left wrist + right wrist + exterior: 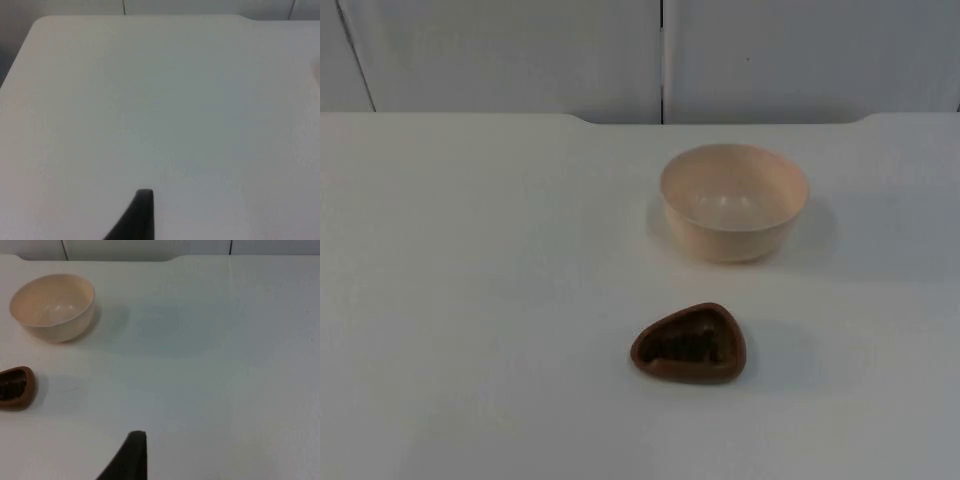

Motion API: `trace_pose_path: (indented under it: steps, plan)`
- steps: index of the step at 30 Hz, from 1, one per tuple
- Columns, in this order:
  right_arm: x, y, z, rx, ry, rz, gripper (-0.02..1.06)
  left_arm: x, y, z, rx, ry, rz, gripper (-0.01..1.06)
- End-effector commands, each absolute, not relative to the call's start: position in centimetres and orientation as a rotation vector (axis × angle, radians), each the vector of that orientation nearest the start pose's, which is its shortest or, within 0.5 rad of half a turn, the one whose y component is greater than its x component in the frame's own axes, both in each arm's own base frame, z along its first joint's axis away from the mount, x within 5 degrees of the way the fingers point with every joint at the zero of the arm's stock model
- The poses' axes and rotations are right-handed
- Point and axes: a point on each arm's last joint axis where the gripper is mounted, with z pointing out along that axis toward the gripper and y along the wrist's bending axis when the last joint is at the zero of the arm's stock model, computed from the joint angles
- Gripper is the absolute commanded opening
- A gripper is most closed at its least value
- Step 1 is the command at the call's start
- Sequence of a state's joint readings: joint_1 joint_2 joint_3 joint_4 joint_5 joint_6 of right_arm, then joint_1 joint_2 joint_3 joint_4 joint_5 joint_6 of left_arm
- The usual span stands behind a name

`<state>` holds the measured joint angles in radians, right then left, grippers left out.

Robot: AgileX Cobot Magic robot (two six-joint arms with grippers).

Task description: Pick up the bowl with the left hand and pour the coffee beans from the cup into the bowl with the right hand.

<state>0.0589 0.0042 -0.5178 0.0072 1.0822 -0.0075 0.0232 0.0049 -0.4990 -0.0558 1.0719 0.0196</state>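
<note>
Cup: brown cup [688, 344], rounded-triangular, upright on the white counter [470, 300], dark coffee beans [686, 346] inside.
Bowl: cream bowl [734, 201], upright, beyond the cup toward the grey partition wall [500, 55], apart from it.
Left gripper: one black fingertip [140, 215] over bare counter; whether its fingers are apart or together, cannot tell.
Right gripper: one black fingertip [132, 455] above the counter, well apart from cup and bowl; fingers' state likewise unclear.

White table top [470, 300] filling most of the top view, smooth and evenly lit, with soft shadows right of centre. Along the upper edge, a pale grey partition wall [520, 50] split by a dark vertical seam [662, 60] just right of centre.
</note>
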Motion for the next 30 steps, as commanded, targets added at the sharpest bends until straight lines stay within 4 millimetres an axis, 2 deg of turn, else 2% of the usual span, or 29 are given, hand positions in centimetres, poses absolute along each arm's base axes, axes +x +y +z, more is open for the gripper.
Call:
trace_pose_path:
  steps: [1, 4, 12, 30]
  plan:
    - [-0.7, 0.0, 28.0, -0.067, 2.046, 0.038, 1.05, -0.3, -0.5, 27.7, -0.008, 2.06, -0.059, 1.05]
    - [-0.7, 0.0, 28.0, -0.067, 2.046, 0.038, 1.05, 0.5, -0.6, 28.9, -0.01, 2.067, -0.069, 1.05]
    - [-0.7, 0.0, 28.0, -0.067, 2.046, 0.034, 1.05, 1.6, -0.8, 30.2, -0.015, 2.068, -0.112, 1.05]
    - [-0.7, 0.0, 28.0, -0.067, 2.046, 0.034, 1.05, 5.2, -1.5, 30.0, -0.042, 2.217, -0.245, 1.05]
